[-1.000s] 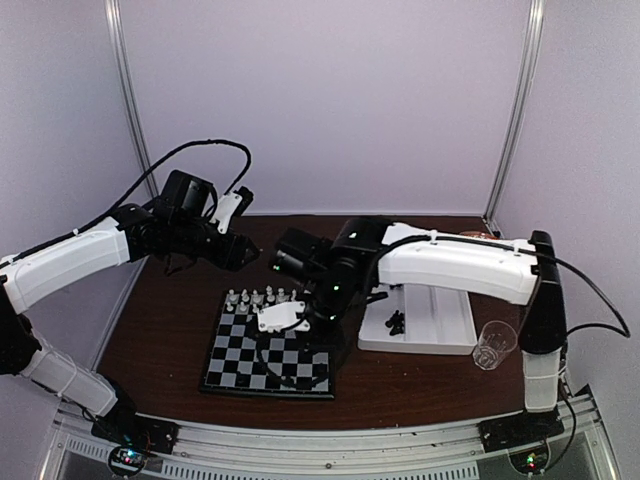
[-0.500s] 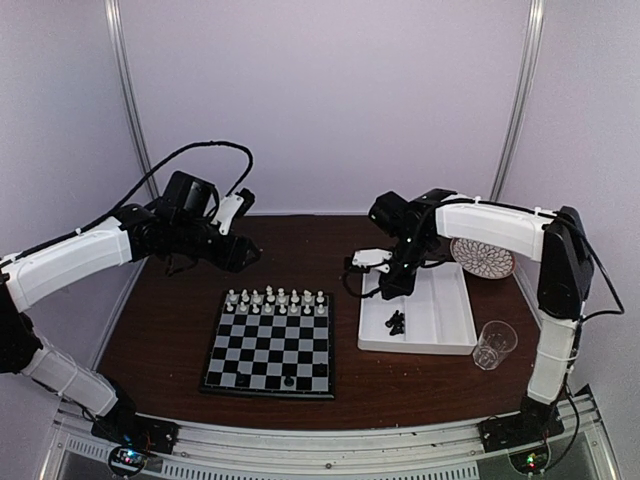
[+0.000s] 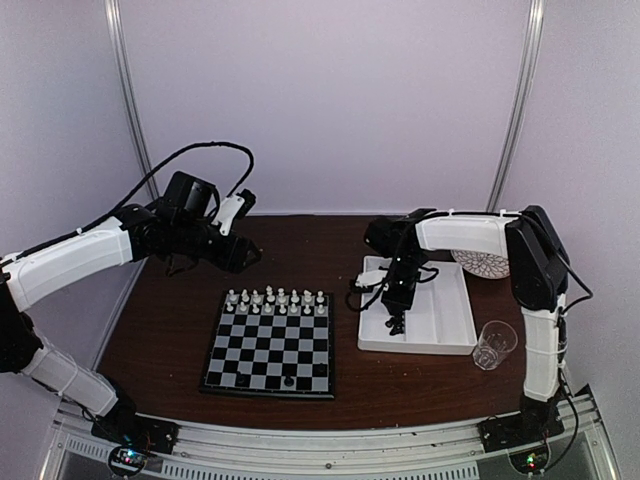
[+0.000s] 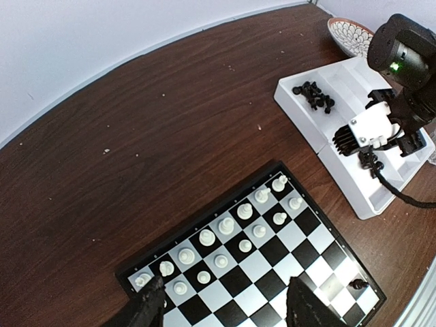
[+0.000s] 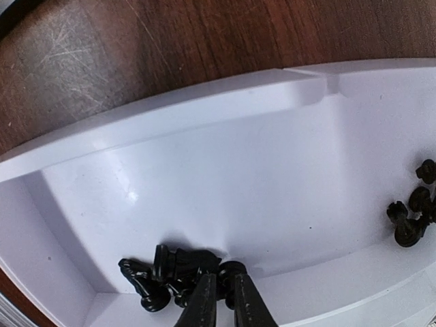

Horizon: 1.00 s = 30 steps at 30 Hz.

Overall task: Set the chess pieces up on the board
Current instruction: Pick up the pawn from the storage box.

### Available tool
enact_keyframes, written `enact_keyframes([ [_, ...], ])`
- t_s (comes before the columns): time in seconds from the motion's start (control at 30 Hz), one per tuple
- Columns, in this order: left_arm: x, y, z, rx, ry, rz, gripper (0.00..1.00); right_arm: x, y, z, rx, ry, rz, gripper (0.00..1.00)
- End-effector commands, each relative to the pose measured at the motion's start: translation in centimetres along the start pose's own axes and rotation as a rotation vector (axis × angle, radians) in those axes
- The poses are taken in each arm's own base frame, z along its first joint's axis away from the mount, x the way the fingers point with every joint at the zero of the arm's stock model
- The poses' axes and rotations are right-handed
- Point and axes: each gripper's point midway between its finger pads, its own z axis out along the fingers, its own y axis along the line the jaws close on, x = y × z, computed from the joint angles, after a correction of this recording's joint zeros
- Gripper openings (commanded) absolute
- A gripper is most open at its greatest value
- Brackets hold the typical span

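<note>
The chessboard (image 3: 262, 350) lies flat on the dark wooden tabletop (image 3: 165, 330), in front of the two arms. Its two far ranks carry white chessmen (image 3: 275, 298), all upright. Three black chessmen stand at the near side, one of them left of centre.

Just right of the board, and apart from it, sits a white divided tray (image 3: 440, 305). In it lie loose black chessmen (image 5: 174, 269), tumbled in a heap in one corner of a compartment. A larger cluster (image 5: 411, 208) lies farther along the same floor, against a low wall.

The right hand (image 5: 225, 286) reaches down into the tray with its fingers drawn nearly together and their tips in the heap. Whether a piece is pinched between them I cannot tell. The left hand (image 4: 226, 283) hovers in the air near the board's far left corner, its fingers spread wide with nothing between them.

A patterned bowl (image 3: 482, 262) sits by the tray's far right corner. A clear glass tumbler (image 3: 494, 343) stands beside the tray's near right corner.
</note>
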Motion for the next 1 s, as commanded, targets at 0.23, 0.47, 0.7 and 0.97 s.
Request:
enact_keyframes([
  [0.23,-1.4,0.0,-0.5,0.012,-0.038,-0.006,0.61,0.1,-0.6,0.5,0.016,0.026,0.026,0.13],
  [0.47,-1.3,-0.2,-0.4,0.02,-0.035,-0.009,0.61,-0.1,-1.3,-1.1,0.058,0.005,0.034,0.18],
  [0.7,-1.3,-0.2,-0.4,0.022,-0.035,-0.009,0.61,0.3,-1.5,-1.0,0.062,0.021,0.037,0.21],
  [0.97,-1.3,-0.4,-0.3,0.03,-0.031,-0.011,0.61,1.2,-1.3,-0.4,0.045,0.063,0.052,0.22],
])
